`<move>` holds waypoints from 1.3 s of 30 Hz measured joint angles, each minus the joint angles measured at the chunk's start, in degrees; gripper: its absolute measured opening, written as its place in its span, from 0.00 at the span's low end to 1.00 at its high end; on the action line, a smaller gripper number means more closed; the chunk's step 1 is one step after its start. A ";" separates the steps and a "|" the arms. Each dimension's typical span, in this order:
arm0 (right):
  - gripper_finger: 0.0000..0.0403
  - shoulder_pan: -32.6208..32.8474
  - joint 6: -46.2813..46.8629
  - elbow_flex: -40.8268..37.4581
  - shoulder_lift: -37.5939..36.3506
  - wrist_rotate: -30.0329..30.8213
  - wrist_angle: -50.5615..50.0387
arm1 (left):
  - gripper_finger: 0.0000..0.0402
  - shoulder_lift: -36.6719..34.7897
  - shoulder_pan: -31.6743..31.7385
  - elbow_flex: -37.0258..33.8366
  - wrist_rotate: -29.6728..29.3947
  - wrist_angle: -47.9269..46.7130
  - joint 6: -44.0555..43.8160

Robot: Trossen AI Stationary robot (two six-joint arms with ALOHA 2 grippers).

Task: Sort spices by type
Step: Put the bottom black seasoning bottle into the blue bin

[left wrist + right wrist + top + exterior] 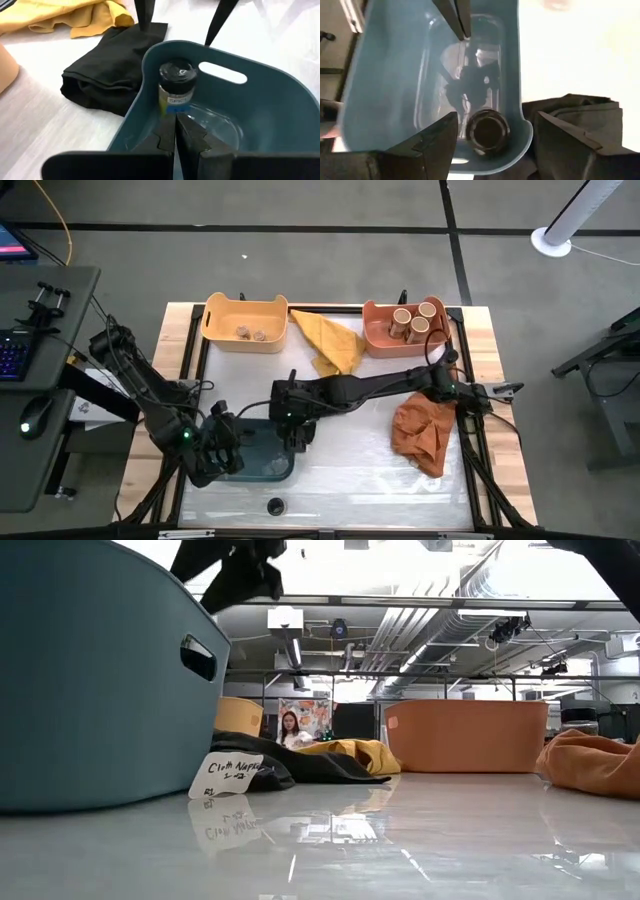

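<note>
I am hovering the right hand (pixel 492 135), fingers spread wide and holding nothing, directly above the dark-lidded spice jar (pixel 176 86) standing upright inside the blue bin (pixel 262 462). The left hand (pixel 176 142), shut and empty, is hovering above that bin just beside the jar. I judge that lifting straight up, clear of the rim, would keep the jar upright. Farther off, tan-lidded jars (pixel 417 320) are waiting in the salmon bin (pixel 378 340).

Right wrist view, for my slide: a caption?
Open right pincer above a dark-lidded spice jar standing in the blue bin.
</note>
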 joint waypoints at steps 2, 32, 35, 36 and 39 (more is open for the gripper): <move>0.65 0.02 -0.14 0.03 -0.80 -0.04 0.06 | 0.00 -0.07 -0.44 0.00 0.02 -0.02 -0.01; 0.65 18.74 14.30 0.05 -1.97 1.88 -31.89 | 0.28 6.28 -1.50 3.12 20.27 40.46 16.07; 0.65 23.50 17.17 -0.08 -2.25 5.13 -36.40 | 0.39 10.38 -1.48 8.19 22.13 40.65 15.65; 0.65 25.24 18.18 -0.30 -2.64 6.48 -36.93 | 0.43 12.26 -1.49 10.43 23.05 40.48 15.46; 0.65 30.22 21.95 -1.11 -4.10 11.78 -37.16 | 0.51 19.35 -1.49 18.51 26.06 38.07 14.98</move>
